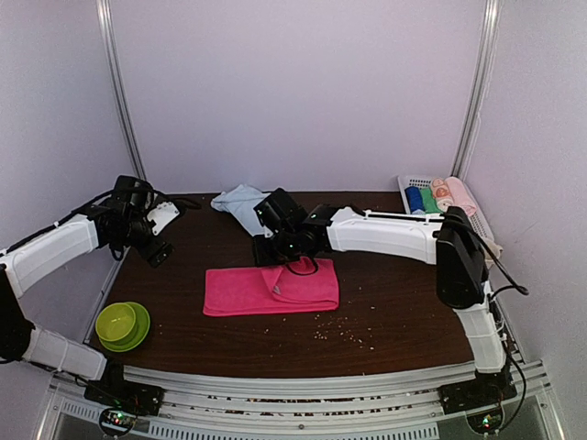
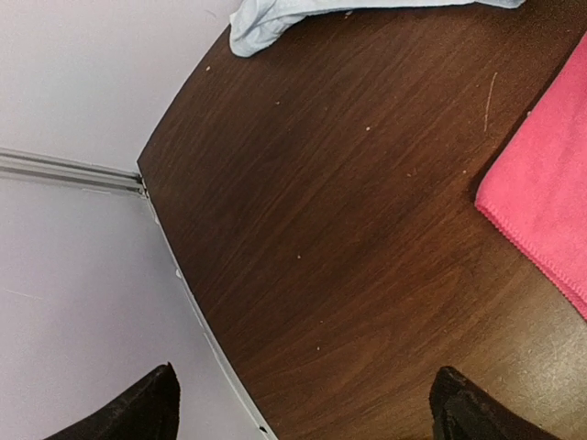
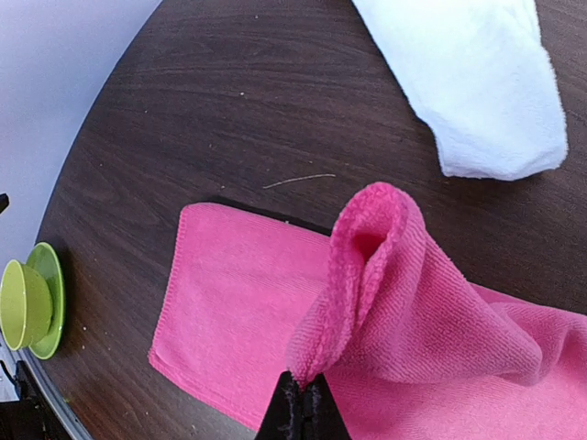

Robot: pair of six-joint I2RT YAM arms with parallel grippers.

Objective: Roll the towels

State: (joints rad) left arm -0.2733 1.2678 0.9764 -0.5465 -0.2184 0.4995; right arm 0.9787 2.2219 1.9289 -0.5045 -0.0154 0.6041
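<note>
pink towel (image 1: pixel 271 289) lies folded flat mid-frame on the dark bench (image 1: pixel 394 312), right claw (image 3: pixel 300 390) clamped tight on a lifted fold of it. pale blue towel (image 1: pixel 240 203) sits crumpled at the back, upper centre. left claw (image 2: pixel 307 376) hangs at the left, jaws spread wide, holding nothing.

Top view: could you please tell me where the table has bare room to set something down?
Bare wood lies left of the pink towel, bordered by the blue towel and the green cup. A strip with crumbs runs between that towel and the near edge. Crowded: the middle, where the right gripper pinches the pink towel, and the basket corner.
</note>
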